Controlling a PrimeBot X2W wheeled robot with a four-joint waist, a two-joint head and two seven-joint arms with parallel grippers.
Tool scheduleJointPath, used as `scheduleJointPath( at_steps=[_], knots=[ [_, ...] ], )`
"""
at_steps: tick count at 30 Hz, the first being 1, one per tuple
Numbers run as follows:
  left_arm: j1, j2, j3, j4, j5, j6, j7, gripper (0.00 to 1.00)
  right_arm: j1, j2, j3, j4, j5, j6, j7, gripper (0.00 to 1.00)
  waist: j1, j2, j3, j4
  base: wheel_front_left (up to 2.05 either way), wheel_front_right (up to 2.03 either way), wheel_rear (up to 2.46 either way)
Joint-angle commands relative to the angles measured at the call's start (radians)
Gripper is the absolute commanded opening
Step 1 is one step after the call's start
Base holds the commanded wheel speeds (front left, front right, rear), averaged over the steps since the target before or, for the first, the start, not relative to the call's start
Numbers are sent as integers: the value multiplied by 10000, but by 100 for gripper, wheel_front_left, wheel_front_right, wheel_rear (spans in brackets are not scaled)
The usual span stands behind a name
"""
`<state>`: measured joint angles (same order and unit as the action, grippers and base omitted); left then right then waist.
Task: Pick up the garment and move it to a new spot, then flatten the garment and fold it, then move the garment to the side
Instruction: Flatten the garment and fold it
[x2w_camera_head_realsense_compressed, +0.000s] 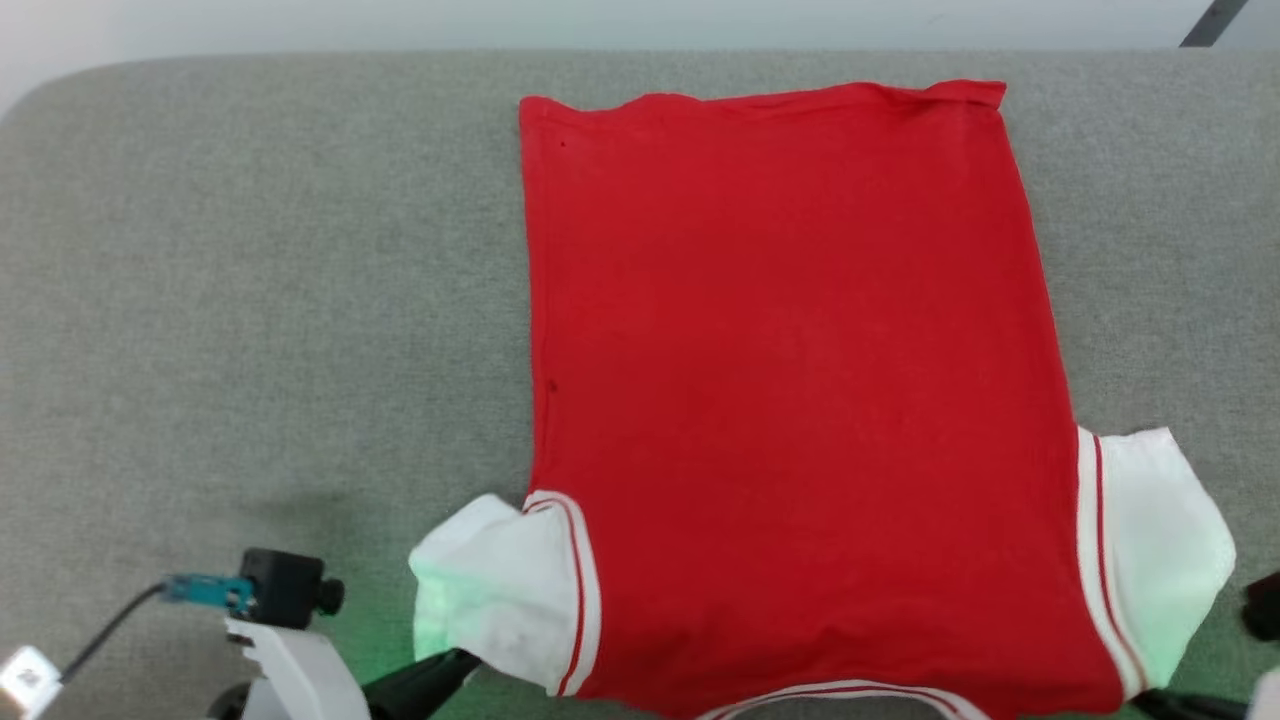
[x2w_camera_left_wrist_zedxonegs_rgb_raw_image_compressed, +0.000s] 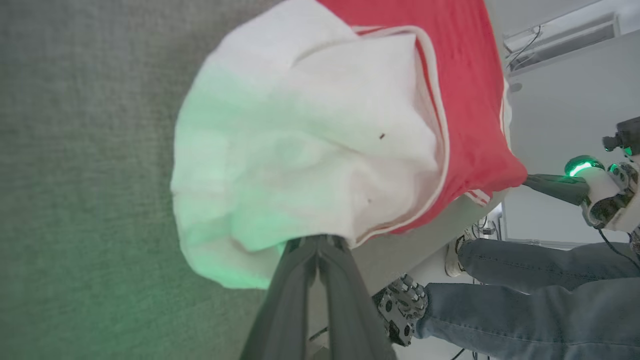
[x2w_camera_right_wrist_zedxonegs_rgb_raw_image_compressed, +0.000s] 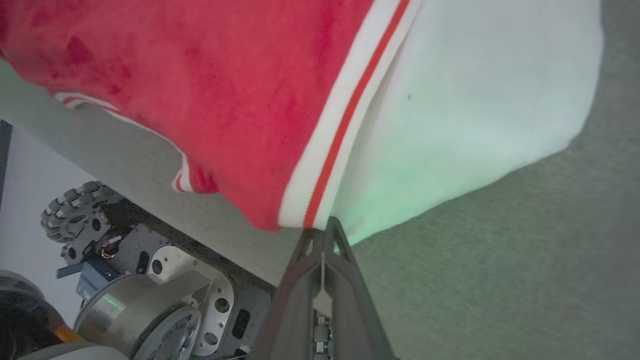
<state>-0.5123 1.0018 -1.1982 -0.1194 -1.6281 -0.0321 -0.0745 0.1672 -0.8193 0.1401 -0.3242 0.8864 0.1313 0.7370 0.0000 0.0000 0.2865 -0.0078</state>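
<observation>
The red shirt (x2w_camera_head_realsense_compressed: 790, 380) lies flat on the grey table (x2w_camera_head_realsense_compressed: 250, 300), with its neck end close to the robot. The left gripper (x2w_camera_left_wrist_zedxonegs_rgb_raw_image_compressed: 317, 244) is squeezed tight on the edge of one white sleeve. The right gripper (x2w_camera_right_wrist_zedxonegs_rgb_raw_image_compressed: 324, 231) is squeezed tight too, on the other shoulder, right at the stripy seam.

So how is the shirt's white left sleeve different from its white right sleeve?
The left white fabric sleeve is crumpled and bunched; the right white fabric sleeve lies smoother and spread out. The left sleeve's striped seam curves; the right sleeve's runs straight. Both are white, red-striped at the seam, on the red jersey shirt.
</observation>
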Motion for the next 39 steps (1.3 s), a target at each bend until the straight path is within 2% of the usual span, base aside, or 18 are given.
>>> scheduleJointPath(
  at_steps=[1, 5, 10, 18, 20, 22, 26, 29, 33, 36, 39],
  knots=[
    [-9, -173, -39, 207, -15, 36, 80, 0, -155, 128, 170, 1, -177, -10, 185, 0, 0, 0, 86, -56, 0, 0, 0],
    [25, -906, -131, 1289, -152, -14, 167, 0, -797, 652, 849, 492, -703, -10, 425, 0, 0, 0, 244, -110, 0, 0, 0],
    [-56, -1860, -279, 2606, 105, -103, 107, 0, -1526, 944, 1663, 1497, -1480, -10, 112, 0, 0, 0, 380, -91, 0, 0, 0],
    [-192, -2379, -318, 3541, 277, -298, 184, 0, -2152, 1110, 2514, 2699, -1994, -27, -544, 0, 0, 0, 489, -162, 0, 0, 0],
    [-205, -2410, -288, 3564, 271, -331, 148, 0, -2294, 1149, 2624, 2870, -2074, -40, -727, 9, 0, 0, 501, -230, 0, 0, 0],
    [-177, -2412, -262, 3518, 279, -403, 116, 0, -2473, 1294, 2585, 2900, -2039, -46, -1025, 100, 0, 0, 504, -335, 0, 0, 0],
    [-98, -2271, -291, 3268, 386, -377, 125, 0, -2476, 1113, 2196, 2519, -1934, -50, -1075, 100, 0, 0, 493, -506, 0, 0, 0],
    [-6, -2100, -281, 2938, 454, -276, 34, 0, -2063, 887, 1641, 1462, -1553, -10, -671, 100, 0, 0, 501, -574, 0, 0, 0],
    [-9, -1848, -239, 2431, 555, -128, -118, 0, -1509, 506, 382, -224, -889, -10, 336, 100, 0, 0, 622, -509, 0, 0, 0],
    [-144, -1749, -188, 2034, 683, -29, -150, 0, -1545, 541, -824, -1323, -250, -9, 946, 100, 0, 0, 778, -360, 0, 0, 0],
    [-422, -1764, -173, 1749, 906, 94, -51, 0, -2379, 631, -1856, -1565, -234, -11, 1205, 100, 0, 0, 987, -106, 0, 0, 0]
  ],
)
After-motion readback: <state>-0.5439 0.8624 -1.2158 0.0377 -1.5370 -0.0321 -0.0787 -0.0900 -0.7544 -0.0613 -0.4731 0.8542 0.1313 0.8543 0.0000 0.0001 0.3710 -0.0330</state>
